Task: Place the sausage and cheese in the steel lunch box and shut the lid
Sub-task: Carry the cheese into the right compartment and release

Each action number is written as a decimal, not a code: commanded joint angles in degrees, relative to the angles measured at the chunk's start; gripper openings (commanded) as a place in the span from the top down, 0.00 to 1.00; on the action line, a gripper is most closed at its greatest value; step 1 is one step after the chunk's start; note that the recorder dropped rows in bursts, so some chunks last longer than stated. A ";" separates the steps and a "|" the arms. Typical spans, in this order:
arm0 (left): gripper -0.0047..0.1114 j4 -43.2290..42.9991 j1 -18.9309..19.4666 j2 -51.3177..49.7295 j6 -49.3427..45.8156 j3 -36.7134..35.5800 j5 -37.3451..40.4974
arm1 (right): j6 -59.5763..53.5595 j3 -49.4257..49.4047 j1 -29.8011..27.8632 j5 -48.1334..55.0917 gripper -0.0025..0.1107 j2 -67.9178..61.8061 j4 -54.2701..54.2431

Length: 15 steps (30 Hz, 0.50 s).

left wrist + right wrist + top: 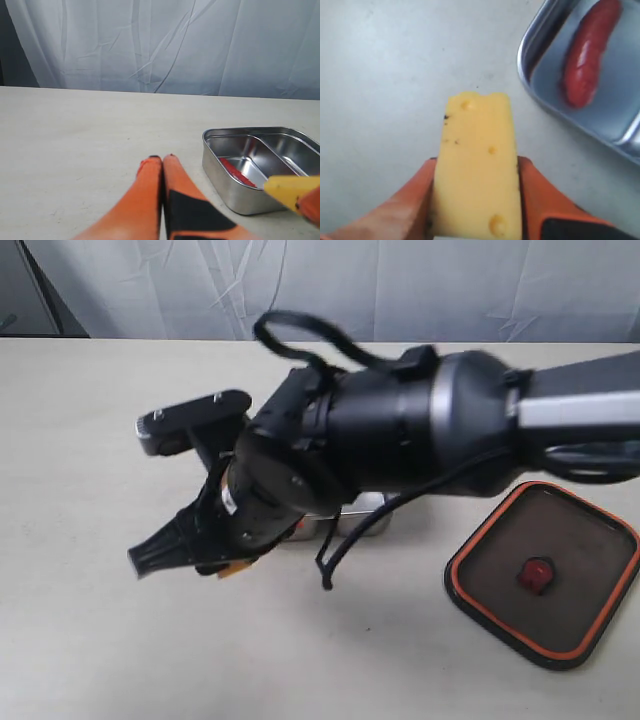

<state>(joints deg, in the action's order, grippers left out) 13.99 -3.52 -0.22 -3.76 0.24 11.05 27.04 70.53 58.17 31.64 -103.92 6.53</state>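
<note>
My right gripper [477, 162] is shut on the yellow cheese [477, 165], a wedge with small holes, held above the bare table beside the steel lunch box [530, 65]. The red sausage [590, 52] lies in one compartment of the box. In the exterior view the right arm reaches across to the left and hides most of the lunch box [362, 520]; only a bit of the cheese [235, 570] shows at the gripper [222, 565]. My left gripper [162, 161] is shut and empty, high over the table beside the lunch box [220, 165]. The dark lid [545, 575] lies flat at the right.
A pale curtain hangs behind the table. The right arm's cable [330, 560] loops down in front of the lunch box. The lid's red-orange tab [537, 575] faces up at its centre.
</note>
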 commanded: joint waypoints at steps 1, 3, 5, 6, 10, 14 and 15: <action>0.96 -0.14 0.01 0.22 0.12 -0.24 -0.58 | 1.23 -0.01 -4.96 4.22 0.99 4.07 7.34; 0.96 -0.14 0.01 0.22 0.12 -0.24 -0.58 | 3.09 -0.01 -8.45 5.25 0.99 4.28 10.67; 0.96 -0.14 0.01 0.22 0.12 -0.24 -0.58 | 3.21 -0.01 -12.05 5.44 0.99 3.91 12.03; 0.96 -0.14 0.01 0.22 0.12 -0.24 -0.58 | 3.21 -0.01 -13.26 5.30 0.99 3.58 12.26; 0.96 -0.14 0.01 0.22 0.12 -0.24 -0.58 | 2.98 -0.01 -17.68 4.50 0.99 1.65 17.14; 0.96 -0.14 0.01 0.22 0.12 -0.24 -0.58 | 8.14 -0.01 -22.83 -0.82 0.99 -3.15 15.08; 0.96 -0.14 0.01 0.22 0.12 -0.24 -0.58 | 6.23 -0.01 -22.83 -1.11 0.99 -3.93 14.43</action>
<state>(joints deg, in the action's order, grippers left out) 13.99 -3.52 -0.22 -3.76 0.24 11.05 34.56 70.53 36.23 32.82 -106.10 22.63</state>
